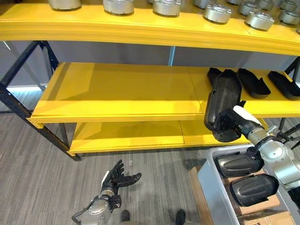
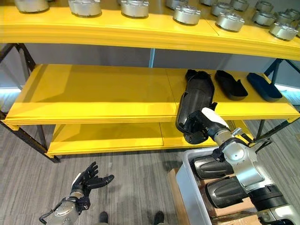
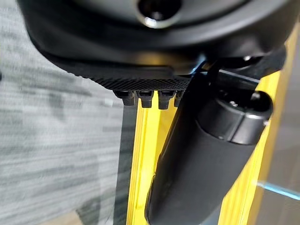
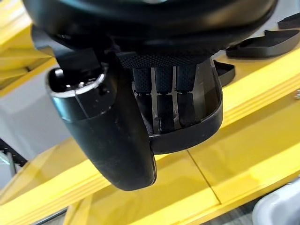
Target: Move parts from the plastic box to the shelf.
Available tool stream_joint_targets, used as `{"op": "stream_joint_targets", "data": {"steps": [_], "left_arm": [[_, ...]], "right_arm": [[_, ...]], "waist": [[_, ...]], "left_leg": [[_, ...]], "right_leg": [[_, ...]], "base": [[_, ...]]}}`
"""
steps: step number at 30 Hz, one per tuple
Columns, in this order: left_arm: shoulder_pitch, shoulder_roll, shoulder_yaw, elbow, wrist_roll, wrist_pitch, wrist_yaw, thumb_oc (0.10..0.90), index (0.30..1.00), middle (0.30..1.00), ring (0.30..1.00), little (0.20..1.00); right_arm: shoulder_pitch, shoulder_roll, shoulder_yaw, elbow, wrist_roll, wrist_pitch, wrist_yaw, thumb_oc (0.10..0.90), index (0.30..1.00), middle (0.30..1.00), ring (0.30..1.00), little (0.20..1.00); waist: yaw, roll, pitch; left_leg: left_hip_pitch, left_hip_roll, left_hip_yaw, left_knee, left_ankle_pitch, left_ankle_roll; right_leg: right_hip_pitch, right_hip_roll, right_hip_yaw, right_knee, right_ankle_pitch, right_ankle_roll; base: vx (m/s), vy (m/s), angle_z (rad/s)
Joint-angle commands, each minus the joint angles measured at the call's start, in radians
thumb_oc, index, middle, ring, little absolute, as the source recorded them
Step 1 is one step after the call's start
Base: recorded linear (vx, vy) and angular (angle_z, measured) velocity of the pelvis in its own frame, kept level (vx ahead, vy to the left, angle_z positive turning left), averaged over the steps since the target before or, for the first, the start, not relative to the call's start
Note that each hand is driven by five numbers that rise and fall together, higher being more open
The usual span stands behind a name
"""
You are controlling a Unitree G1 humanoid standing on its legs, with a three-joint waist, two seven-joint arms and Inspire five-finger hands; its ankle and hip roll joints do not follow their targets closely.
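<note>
Black part (image 1: 223,101), long and shell-shaped, is held w/ its long axis running away from the robot: far end up over the middle shelf (image 1: 122,91), near end down past the shelf's front edge, so it sits tilted, not flat, hollow side facing the robot's right hand (image 1: 233,123). Far tip is just beside another black part (image 1: 253,82) already lying on that shelf; a 3rd black part (image 1: 284,84) lies further to the right, apart from it; both flat on the yellow surface, long axes also running front-to-back. Right hand grips the near end of the held part: in the right wrist view the fingers (image 4: 159,101) curl inside the hollow, the thumb (image 4: 110,136) clamps the outer wall, so it's closed on the part. Below it, by the right arm, the grey plastic box (image 1: 213,187) w/ 2 more black parts (image 1: 236,164) inside, one in front of the other. Left hand (image 1: 119,178) hangs low over the grey floor (image 1: 37,173), well apart from shelf and box, fingers spread and relaxed, holding nothing. Top shelf (image 1: 140,26) carries a row of silver round parts (image 1: 217,13). Lowest shelf (image 1: 126,136) shows bare yellow.
</note>
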Motion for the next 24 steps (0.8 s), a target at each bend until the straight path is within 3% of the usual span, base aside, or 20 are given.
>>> {"op": "stream_joint_targets", "data": {"steps": [1,18,24], "left_arm": [[-0.054,0.048,-0.017,-0.072,-0.04,-0.079,-0.012,0.9,1.0,1.0,1.0,1.0],[-0.053,0.087,-0.047,-0.112,-0.076,-0.095,-0.014,0.9,1.0,1.0,1.0,1.0],[-0.073,0.118,-0.051,-0.122,-0.108,-0.113,-0.01,0.9,1.0,1.0,1.0,1.0]], "right_arm": [[-0.222,-0.06,0.019,-0.028,0.025,-0.071,-0.071,0.4,0.3,0.3,0.3,0.3],[-0.623,-0.053,0.327,0.164,0.029,-0.061,-0.06,0.4,0.3,0.3,0.3,0.3],[-0.811,-0.048,0.444,0.317,0.06,-0.049,-0.062,0.4,0.3,0.3,0.3,0.3]], "waist": [[0.027,-0.048,-0.107],[0.07,-0.033,-0.101],[0.092,-0.025,-0.062]], "left_leg": [[0.016,0.055,-0.019,0.009,-0.034,0.001],[-0.001,0.052,-0.041,0.015,-0.035,0.0],[-0.065,0.051,-0.062,0.083,-0.047,0.001]], "right_leg": [[-0.045,-0.086,0.059,0.075,0.0,0.03],[-0.047,-0.09,0.053,0.088,-0.017,0.023],[-0.109,-0.095,0.055,0.163,-0.045,0.013]], "base": [[0.01,-0.006,0.05],[0.0,-0.003,0.02],[-0.06,-0.032,0.1]]}}
